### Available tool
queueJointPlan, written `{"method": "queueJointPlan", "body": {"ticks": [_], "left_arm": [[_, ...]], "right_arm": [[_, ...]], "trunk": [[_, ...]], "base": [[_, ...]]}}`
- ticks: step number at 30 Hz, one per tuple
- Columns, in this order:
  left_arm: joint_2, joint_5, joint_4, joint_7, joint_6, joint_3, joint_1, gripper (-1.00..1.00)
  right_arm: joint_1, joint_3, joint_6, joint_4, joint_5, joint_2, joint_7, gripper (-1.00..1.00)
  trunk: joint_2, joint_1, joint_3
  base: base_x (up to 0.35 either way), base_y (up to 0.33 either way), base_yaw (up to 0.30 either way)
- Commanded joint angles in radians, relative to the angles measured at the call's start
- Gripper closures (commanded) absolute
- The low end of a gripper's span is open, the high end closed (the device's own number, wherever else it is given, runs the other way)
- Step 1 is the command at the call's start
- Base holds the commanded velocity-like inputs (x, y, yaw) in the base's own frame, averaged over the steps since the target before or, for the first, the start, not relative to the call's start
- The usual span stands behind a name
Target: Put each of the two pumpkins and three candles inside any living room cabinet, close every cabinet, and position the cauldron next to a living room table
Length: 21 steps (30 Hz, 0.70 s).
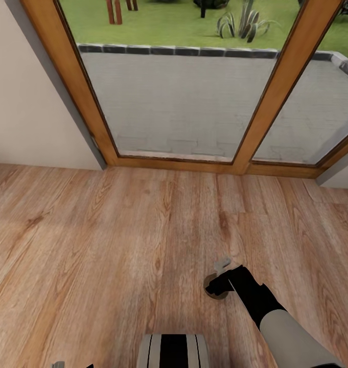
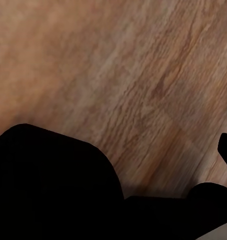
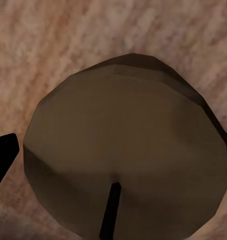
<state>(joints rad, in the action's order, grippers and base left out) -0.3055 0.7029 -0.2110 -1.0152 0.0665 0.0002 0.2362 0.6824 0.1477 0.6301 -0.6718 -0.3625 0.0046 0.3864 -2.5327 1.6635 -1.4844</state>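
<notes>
Plank wood floor (image 1: pixel 117 245) runs up to a glass door (image 1: pixel 184 102) in a wooden frame (image 1: pixel 276 97), with a grey paved patio (image 1: pixel 194 87) and lawn outside and a pale wall (image 1: pixel 25 102) to the left. The right arm reaches forward, low over the floor. The right end effector (image 1: pixel 222 273) sits over a small round dull-brown candle (image 1: pixel 214 287). In the right wrist view the candle (image 3: pixel 123 150) is end-on, with its dark wick (image 3: pixel 111 210) toward the camera. Its long axis therefore runs along the fingers, and it lies dead centre between them. Dark fingers (image 3: pixel 3 155) flank the rim on both sides, just about touching. It reads as open around the candle and not yet carrying it, though actual contact is hard to confirm. The left wrist view gives blurred floor (image 2: pixel 118 75) and a black mass of the robot's own body (image 2: pixel 53 190). A grey scrap at the bottom edge of the head view may be the left end effector (image 1: pixel 59 364), and I cannot tell how far it is open. The robot's trunk (image 1: pixel 174 350) faces the door. Judgement: this is a grasp still to be closed, and the base then needs to turn toward the cabinet before the right arm can set the candle inside.
</notes>
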Motion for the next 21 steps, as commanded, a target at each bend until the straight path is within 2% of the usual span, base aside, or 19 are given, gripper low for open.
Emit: {"method": "queueJointPlan", "body": {"ticks": [1, 21], "left_arm": [[0.000, -0.004, 0.002, -0.003, 0.007, -0.028, -0.001, -1.00], [0.000, -0.004, 0.002, -0.003, 0.007, -0.028, -0.001, -1.00]], "right_arm": [[0.000, 0.000, 0.003, -0.002, -0.010, 0.000, 0.008, -1.00], [0.000, 0.002, 0.003, -0.002, -0.012, 0.001, 0.008, -1.00]], "trunk": [[0.000, 0.000, -0.001], [0.000, 0.000, -0.001]], "base": [[0.000, 0.000, 0.000], [0.000, 0.000, 0.000]]}}
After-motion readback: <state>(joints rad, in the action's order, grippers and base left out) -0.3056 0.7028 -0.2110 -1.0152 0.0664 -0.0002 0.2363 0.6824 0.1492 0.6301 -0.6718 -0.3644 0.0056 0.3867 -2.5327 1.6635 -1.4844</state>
